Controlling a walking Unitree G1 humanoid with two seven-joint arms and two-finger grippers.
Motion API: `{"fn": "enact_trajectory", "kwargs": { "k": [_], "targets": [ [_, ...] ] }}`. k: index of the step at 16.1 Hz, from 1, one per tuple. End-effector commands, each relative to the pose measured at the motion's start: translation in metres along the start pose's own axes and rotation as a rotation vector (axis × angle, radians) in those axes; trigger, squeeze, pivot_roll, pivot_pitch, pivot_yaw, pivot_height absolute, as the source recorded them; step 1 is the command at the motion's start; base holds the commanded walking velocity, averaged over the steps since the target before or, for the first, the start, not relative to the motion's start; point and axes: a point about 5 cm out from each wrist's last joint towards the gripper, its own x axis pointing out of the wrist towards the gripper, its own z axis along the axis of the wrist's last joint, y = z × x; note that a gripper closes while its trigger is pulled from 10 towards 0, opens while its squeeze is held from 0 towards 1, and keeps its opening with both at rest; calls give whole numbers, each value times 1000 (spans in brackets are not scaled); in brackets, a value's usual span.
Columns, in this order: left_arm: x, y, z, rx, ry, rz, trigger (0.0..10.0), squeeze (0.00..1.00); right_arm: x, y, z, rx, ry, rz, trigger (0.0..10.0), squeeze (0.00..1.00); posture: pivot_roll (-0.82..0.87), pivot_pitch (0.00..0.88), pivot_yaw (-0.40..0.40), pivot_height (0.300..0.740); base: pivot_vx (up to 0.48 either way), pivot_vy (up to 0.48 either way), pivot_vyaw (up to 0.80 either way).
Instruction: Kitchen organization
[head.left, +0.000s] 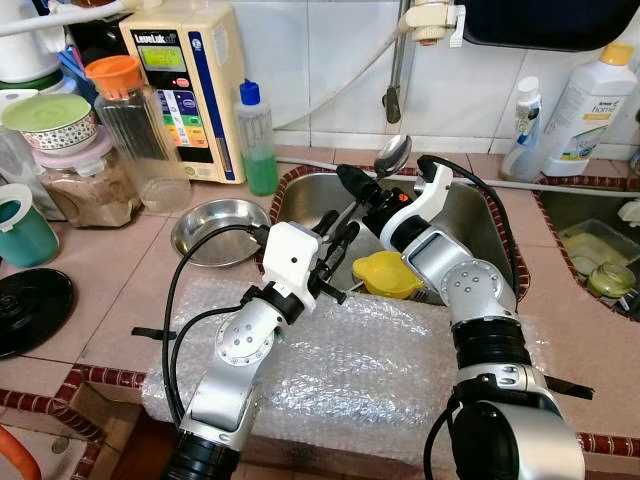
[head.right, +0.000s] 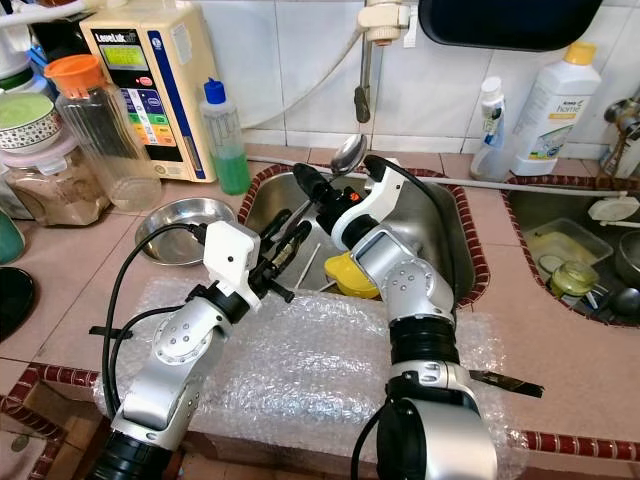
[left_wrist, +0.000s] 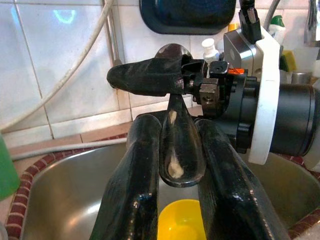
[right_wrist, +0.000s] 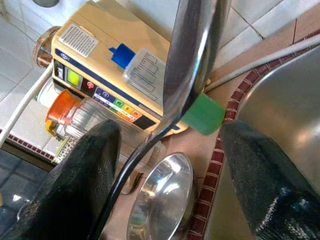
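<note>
Above the steel sink (head.left: 480, 215), a polished metal spoon (head.left: 392, 156) passes between both grippers. The left gripper (head.left: 335, 232) has its two black fingers (left_wrist: 135, 185) pressed closed on the spoon's rounded handle end. The right gripper (head.left: 352, 182) stands with its fingers parted, the thin stem running between them, bowl uppermost. A yellow plastic cup (head.left: 388, 274) lies in the sink; crinkled bubble wrap (head.left: 370, 360) covers the counter edge.

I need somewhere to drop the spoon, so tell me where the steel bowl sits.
The steel bowl sits on the counter just left of the sink, in front of the green soap bottle and the orange-lidded jar.
</note>
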Motion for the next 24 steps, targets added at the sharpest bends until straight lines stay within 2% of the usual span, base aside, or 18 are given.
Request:
{"fn": "enact_trajectory", "kwargs": {
  "k": [1, 9, 16, 17, 18, 20, 22, 24],
  "targets": [
    [1, -1, 10, 5, -50, -8, 0, 0, 1, -4, 5, -5, -16, -32, 0, 0, 53, 0, 46, 740, 0, 0, 0],
    [1, 15, 9, 40, -45, 76, 0, 0, -6, -15, 15, -11, -64, -85, 0, 0, 45, 0, 44, 740, 0, 0, 0],
    [3, 8, 7, 32, -38, 61, 0, 0, -8, -18, 25, -8, -105, -126, 0, 0, 23, 0, 48, 740, 0, 0, 0],
    [5, 6, 6, 18, -36, 36, 6627, 63, -7, -19, 26, -9, -124, -146, 0, 0, 19, 0, 61, 740, 0, 0, 0],
    [6, 6, 7, 7, -40, 37, 10000, 1000, -7, -20, 28, -24, -143, -169, 0, 0, 19, 0, 63, 740, 0, 0, 0],
    [7, 8, 6, 3, -36, 36, 10000, 1000, -7, -23, 31, -39, -178, -205, 0, 0, 26, 0, 73, 740, 0, 0, 0],
    [6, 11, 3, 1, -20, 39, 10000, 1000, -9, -29, 35, -103, -228, -280, 0, 0, 38, 0, 67, 740, 0, 0, 0],
    [4, 11, 1, -6, -8, 47, 10000, 1000, -7, -32, 36, -164, -229, -299, 0, 0, 51, 0, 55, 740, 0, 0, 0]
  ]
}}
